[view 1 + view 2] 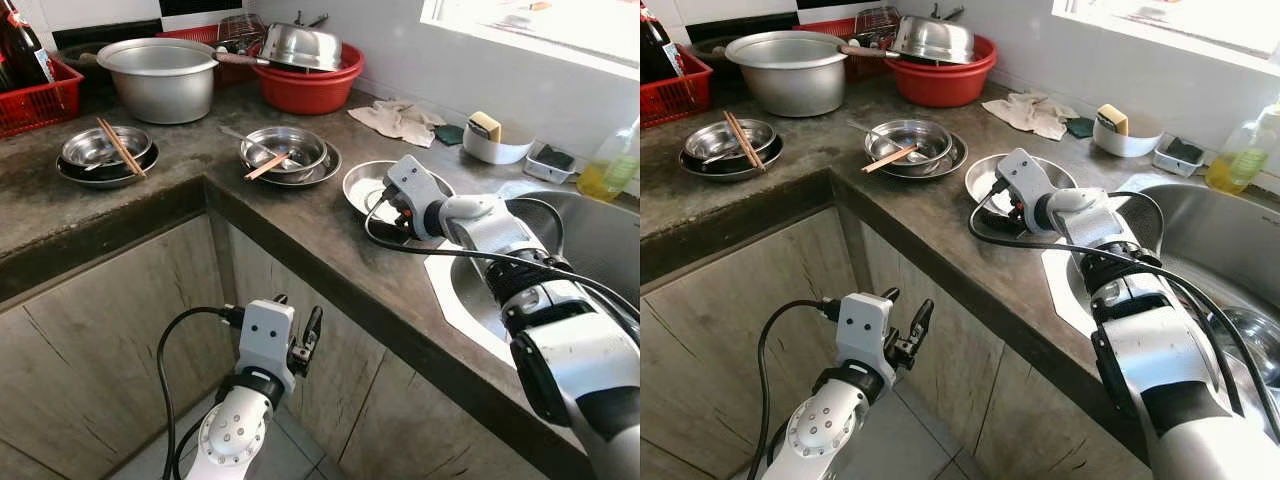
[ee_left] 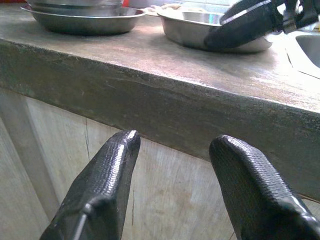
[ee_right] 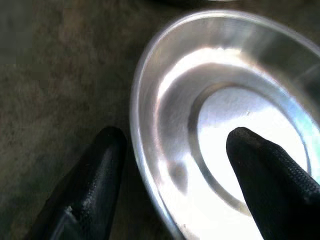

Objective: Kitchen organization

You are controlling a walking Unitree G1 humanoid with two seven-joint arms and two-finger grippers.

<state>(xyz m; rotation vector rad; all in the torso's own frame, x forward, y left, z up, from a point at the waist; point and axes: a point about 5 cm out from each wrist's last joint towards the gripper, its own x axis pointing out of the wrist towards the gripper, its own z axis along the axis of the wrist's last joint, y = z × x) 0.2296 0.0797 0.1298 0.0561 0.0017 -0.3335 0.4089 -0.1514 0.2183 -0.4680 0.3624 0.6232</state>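
Your right gripper (image 3: 172,165) is sitting spread apart over the near rim of the steel plate (image 3: 225,115), one finger (image 3: 95,175) outside on the counter (image 1: 300,215) and the other finger (image 3: 270,170) inside the dish; whether either pad is touching the metal, you cannot tell. The plate is lying on the counter just beside the sink (image 1: 600,240), with the right arm reaching across the sink's corner to it.

Your left gripper (image 2: 172,190) is hanging below the counter edge in front of the cabinet (image 1: 110,330), fingers parted and gripping nothing.

Farther along the counter you are looking at a bowl (image 1: 283,147) stacked in a plate with chopsticks (image 1: 266,166) resting across it, and a second bowl (image 1: 105,148) with chopsticks near the corner. Behind them a big pot (image 1: 160,80) and a red basin (image 1: 308,88) are standing near the wall. A rag (image 1: 402,120), a sponge (image 1: 485,125) in a white dish and a soap bottle (image 1: 612,165) are lining the wall by the sink.
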